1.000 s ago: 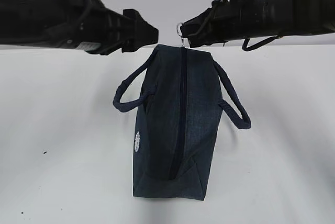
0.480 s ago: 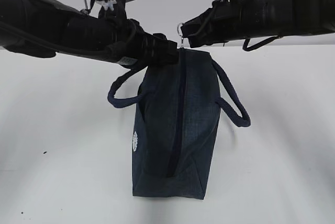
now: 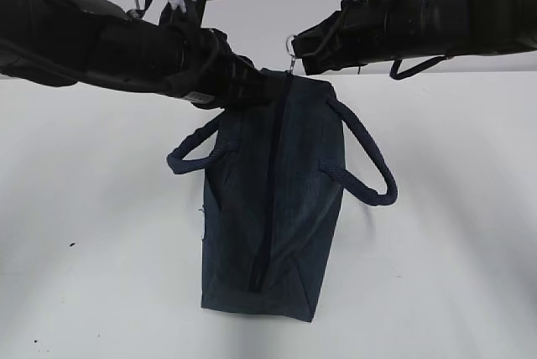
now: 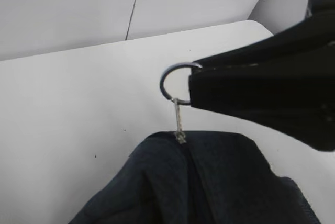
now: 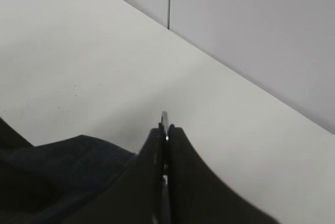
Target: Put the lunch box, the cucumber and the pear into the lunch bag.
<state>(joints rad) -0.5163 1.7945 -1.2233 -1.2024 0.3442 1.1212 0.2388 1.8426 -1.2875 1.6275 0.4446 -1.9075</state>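
Exterior view: 2 near-horizontal arms, each gripper (image 3: 267, 86) (image 3: 299, 50) at lunch bag (image 3: 273, 200) top.

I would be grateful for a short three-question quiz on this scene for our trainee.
1. True or false: the cucumber lies on the table beside the lunch bag.
2. What are the right gripper's jaws closed on? A: a loop handle. B: the metal ring pull. C: nothing.
3. How many loop handles of the bag show in the exterior view?

Key: 1 false, no cucumber is in view. 2 B. 3 two.
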